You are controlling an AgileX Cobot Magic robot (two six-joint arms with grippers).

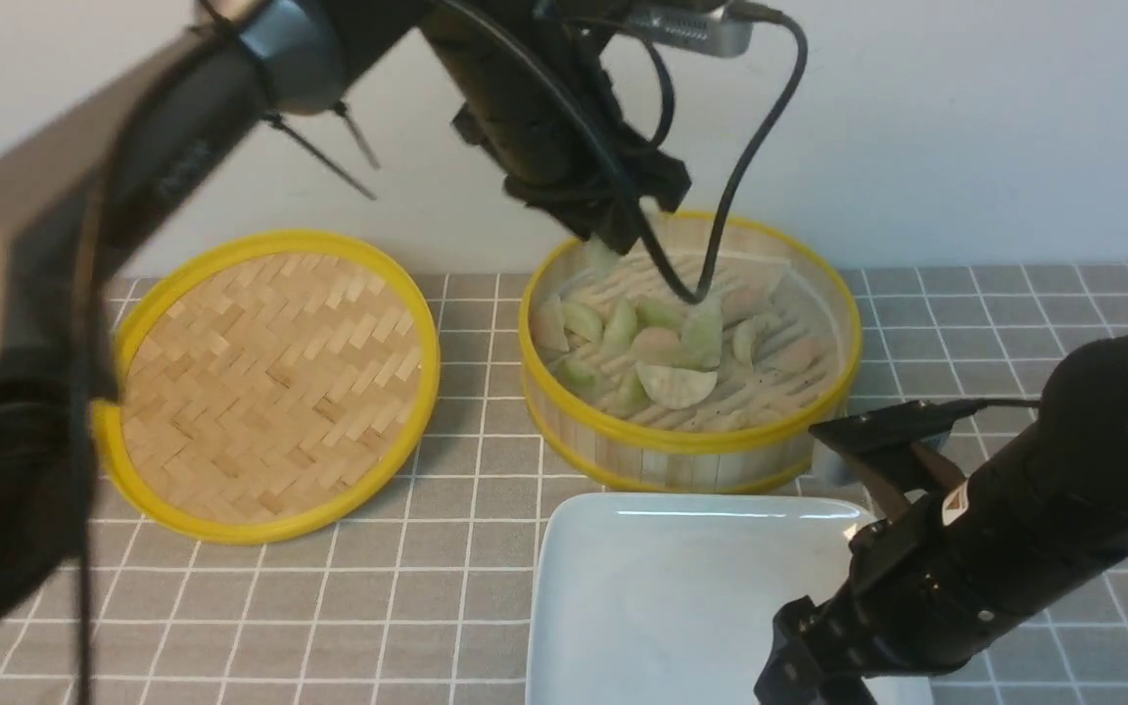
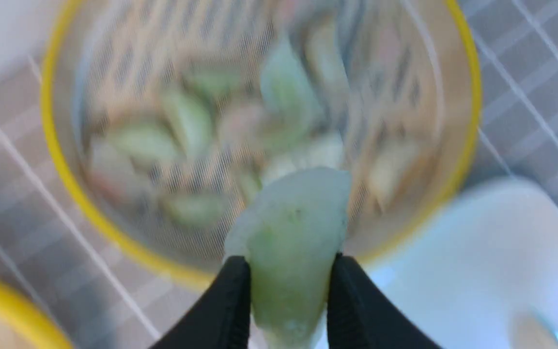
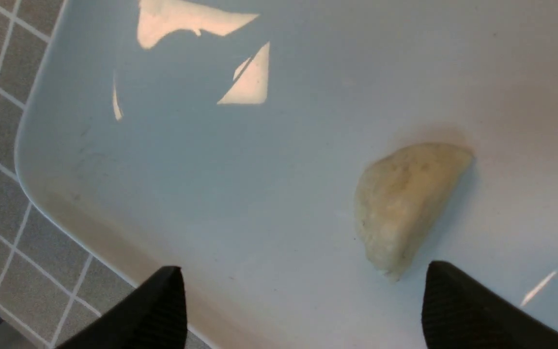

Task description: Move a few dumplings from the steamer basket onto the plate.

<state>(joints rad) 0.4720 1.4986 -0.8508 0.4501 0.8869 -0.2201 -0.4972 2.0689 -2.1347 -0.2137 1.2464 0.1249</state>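
slip risk: the green dumpling (image 2: 293,232) is soft and only pinched by its lower end, with most of it sticking out past the tips. I'd guess a jerky swing could let it slide out and land back in the steamer basket (image 1: 691,455) or on the tiled cloth (image 1: 446,587).
squash risk: any harder squeeze probably tears the skin.
crowding risk: the right arm is parked over the plate (image 1: 623,587), which is where the left one needs to go. They could bump, or the green one could get dropped on the cream dumpling (image 3: 407,203).
left gripper (image 2: 288,271): closed partway and clamped on the green dumpling, both pads against its sides, held up over the basket.
right gripper (image 3: 304,266): jaws spread wide with nothing between them, hovering over the plate beside the cream dumpling, not touching it.
everything else: the other dumplings (image 1: 672,382) are piled in the basket.
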